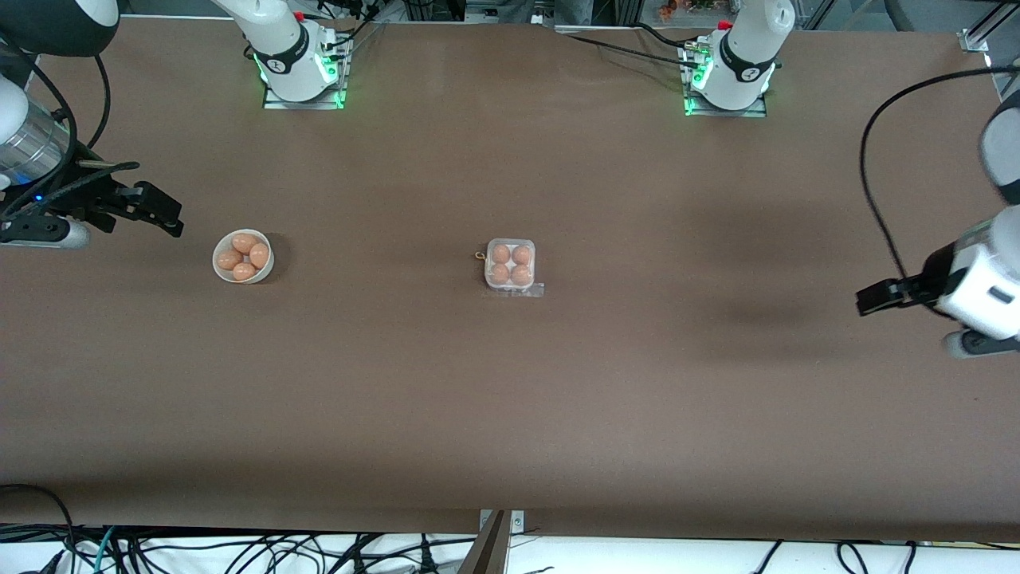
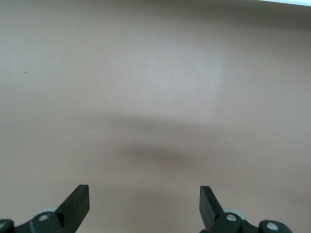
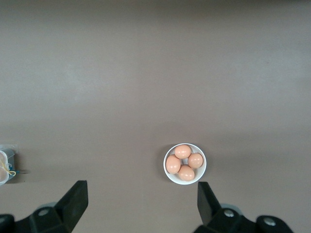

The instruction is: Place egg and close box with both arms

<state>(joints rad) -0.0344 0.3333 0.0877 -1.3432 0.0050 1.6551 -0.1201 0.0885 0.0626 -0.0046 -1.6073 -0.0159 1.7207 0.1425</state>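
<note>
Here your box holds four eggs, lid apparently down; both grippers, left and right, hover spread wide and empty over the desk ends, clear of it.

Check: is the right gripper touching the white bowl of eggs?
Apart. The front view shows the right gripper open, with bare table between it and the bowl; the right wrist view shows the bowl well below its fingers.

A white bowl holding four brown eggs sits on a brown table, framed by the right gripper's spread black fingers.
</note>
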